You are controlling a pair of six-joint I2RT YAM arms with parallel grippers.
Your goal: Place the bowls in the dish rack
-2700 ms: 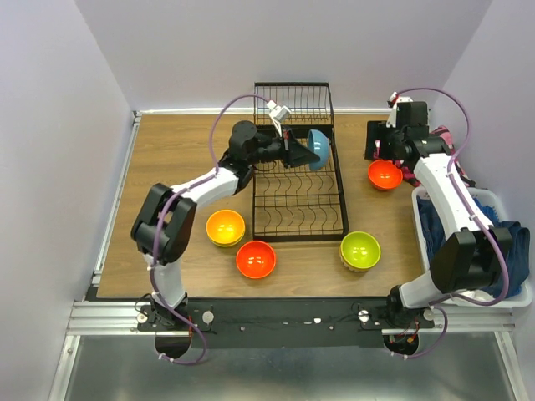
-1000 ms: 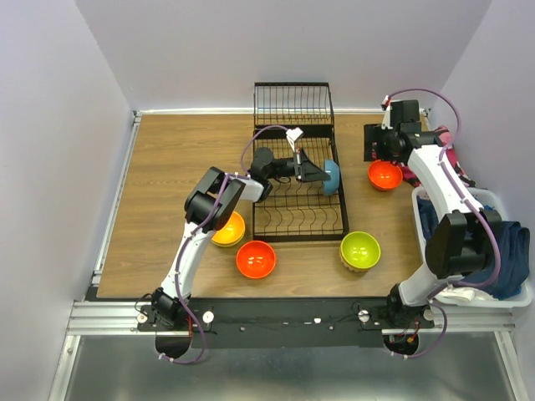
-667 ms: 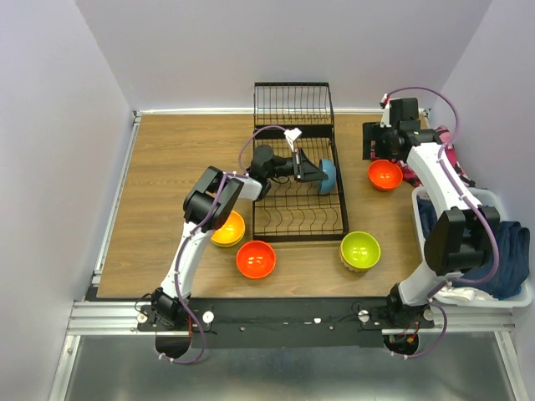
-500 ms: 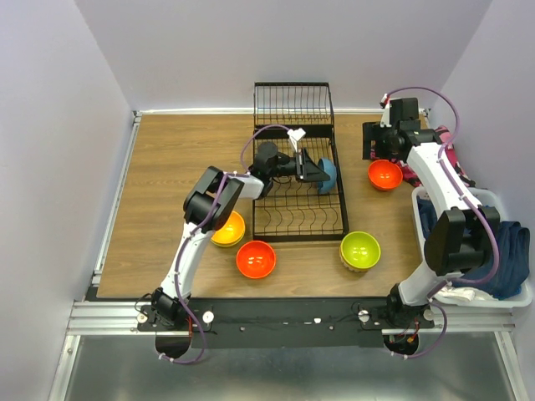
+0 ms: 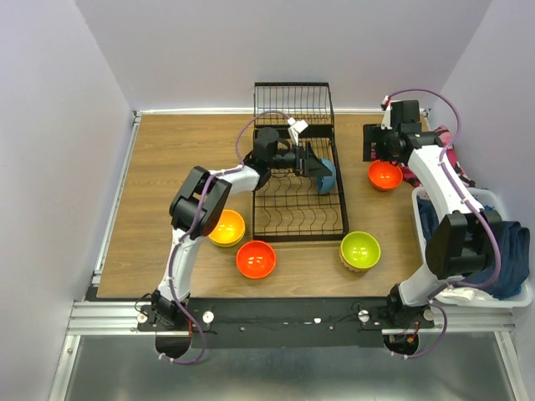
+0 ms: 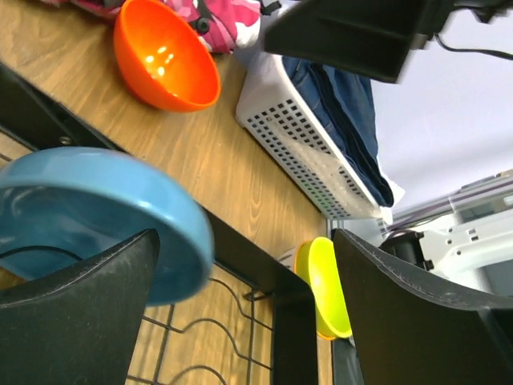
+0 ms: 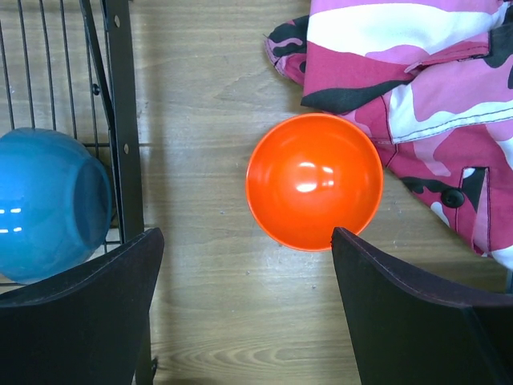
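Setup's a wood-grain table (image 5: 167,192) boxed in by plain pale lavender walls (image 5: 50,125) on the left, far and right. A thin white strip (image 5: 192,110) runs along its far edge, and an aluminium rail frame (image 5: 109,313) runs along the near edge, with a dull grey surface (image 5: 276,380) below that. Lighting's soft and even.

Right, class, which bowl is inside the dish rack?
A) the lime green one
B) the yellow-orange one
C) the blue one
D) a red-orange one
C: the blue bowl sits within the wire frame of the dish rack, near its right edge, as both the top view and the right wrist view show.
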